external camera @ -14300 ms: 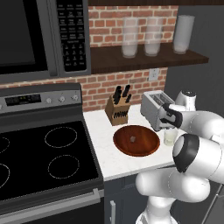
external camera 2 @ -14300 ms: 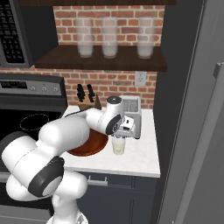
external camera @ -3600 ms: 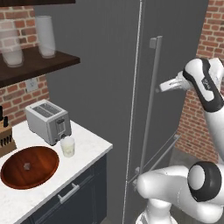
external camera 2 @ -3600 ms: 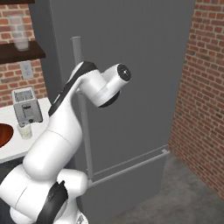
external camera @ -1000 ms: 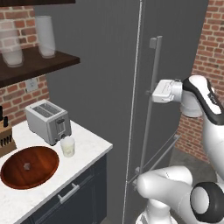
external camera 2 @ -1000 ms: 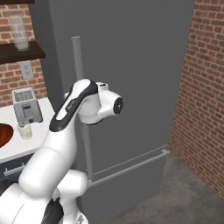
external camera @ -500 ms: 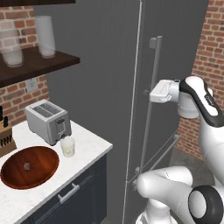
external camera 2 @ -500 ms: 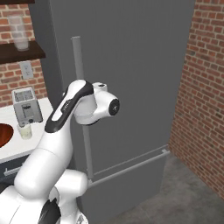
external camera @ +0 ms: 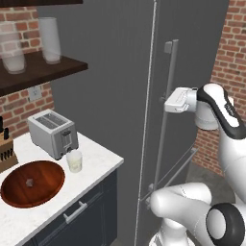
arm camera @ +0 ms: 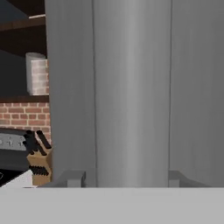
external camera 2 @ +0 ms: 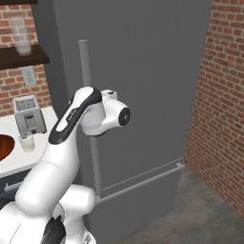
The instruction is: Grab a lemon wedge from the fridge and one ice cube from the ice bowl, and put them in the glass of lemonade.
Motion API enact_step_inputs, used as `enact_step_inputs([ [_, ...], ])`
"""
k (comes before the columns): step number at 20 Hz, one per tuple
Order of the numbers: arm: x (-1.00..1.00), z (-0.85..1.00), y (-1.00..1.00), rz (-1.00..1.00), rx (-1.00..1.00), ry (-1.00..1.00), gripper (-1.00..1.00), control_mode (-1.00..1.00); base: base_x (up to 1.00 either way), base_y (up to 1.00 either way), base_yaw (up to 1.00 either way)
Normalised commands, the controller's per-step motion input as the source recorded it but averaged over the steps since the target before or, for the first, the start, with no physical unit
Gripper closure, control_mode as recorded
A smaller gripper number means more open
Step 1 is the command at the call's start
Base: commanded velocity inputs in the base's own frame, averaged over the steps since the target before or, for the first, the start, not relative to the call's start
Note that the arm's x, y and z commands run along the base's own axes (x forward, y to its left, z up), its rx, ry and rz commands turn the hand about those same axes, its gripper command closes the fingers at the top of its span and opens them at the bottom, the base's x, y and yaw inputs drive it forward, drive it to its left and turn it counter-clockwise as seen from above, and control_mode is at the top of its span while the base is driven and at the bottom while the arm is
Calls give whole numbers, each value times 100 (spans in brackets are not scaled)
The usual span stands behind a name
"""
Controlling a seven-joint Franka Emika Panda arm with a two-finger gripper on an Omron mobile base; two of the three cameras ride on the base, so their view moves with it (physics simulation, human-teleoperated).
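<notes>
The fingers [external camera: 166,102] sit at the fridge's [external camera: 115,86] vertical bar handle [external camera: 166,110], one on each side of it; whether they clamp it I cannot tell. Left of the closed fridge, the glass of lemonade [external camera: 74,161] stands on the table [external camera: 98,161] in front of the toaster [external camera: 52,133], right of the ice bowl [external camera: 32,182].

Three jars [external camera: 50,39] (one toaster [external camera: 52,133]).

No text, label, brand, number or sign can be read anywhere in these pictures.
</notes>
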Motion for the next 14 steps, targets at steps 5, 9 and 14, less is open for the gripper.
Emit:
enact_step_inputs([
  [5,0,0,-10,0,0,0,100,-100,0,0,0],
  [9,0,0,-25,0,0,0,100,-100,0,0,0],
  [14,-15,0,-43,0,0,0,100,-100,0,0,0],
])
